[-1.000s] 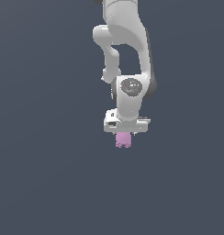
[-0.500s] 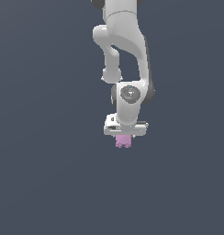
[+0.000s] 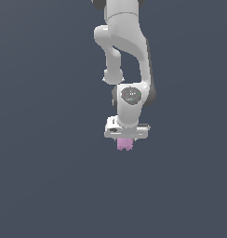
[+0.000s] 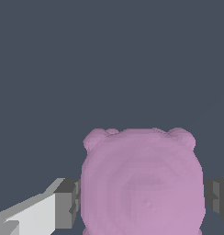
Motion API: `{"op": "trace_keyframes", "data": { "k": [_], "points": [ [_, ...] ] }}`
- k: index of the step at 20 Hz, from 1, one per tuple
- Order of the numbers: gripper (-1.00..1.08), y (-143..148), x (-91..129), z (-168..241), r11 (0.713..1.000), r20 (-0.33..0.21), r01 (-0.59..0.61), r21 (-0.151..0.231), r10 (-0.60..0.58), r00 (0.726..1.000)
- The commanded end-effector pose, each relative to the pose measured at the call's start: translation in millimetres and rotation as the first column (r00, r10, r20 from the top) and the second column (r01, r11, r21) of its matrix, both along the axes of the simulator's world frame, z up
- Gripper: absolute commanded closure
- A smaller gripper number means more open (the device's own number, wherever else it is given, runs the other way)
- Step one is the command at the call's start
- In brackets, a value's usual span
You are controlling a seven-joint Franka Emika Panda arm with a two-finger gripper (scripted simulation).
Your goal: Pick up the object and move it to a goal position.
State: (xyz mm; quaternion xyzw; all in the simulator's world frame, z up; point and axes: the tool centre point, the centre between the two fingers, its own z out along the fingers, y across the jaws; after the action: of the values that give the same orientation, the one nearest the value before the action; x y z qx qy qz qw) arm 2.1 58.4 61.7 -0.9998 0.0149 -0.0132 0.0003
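Claw pinching pink object between fingers, held beneath wrist, apparently off desk. Risk: small lump slipping out during transfer if grip shallow or motion jerky.

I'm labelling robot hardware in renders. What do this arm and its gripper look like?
The arm is glossy white with rounded, bulbous links and dark bands at the joints. A grey circular cap with tiny red and green marks sits on the wrist. The gripper has a flat white boxy body; its fingers are white with grey blocky pads. No cables show.
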Motion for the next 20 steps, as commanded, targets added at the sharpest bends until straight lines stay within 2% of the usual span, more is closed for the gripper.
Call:
{"op": "trace_keyframes", "data": {
  "k": [1,7,8,14,20],
  "points": [
    [1.08,3,-8,-22,1.0,-0.026,-0.005,0.0,0.005,1.0],
    [1.08,3,-8,-22,1.0,-0.026,-0.005,0.0,0.005,1.0],
    [1.08,-1,-1,-1,1.0,-0.003,0.0,-0.001,0.0,1.0],
    [1.08,-1,5,2,1.0,-0.004,0.0,-0.001,0.0,1.0],
    [1.08,-2,22,11,1.0,-0.007,-0.001,-0.001,0.001,1.0]
  ]
}}
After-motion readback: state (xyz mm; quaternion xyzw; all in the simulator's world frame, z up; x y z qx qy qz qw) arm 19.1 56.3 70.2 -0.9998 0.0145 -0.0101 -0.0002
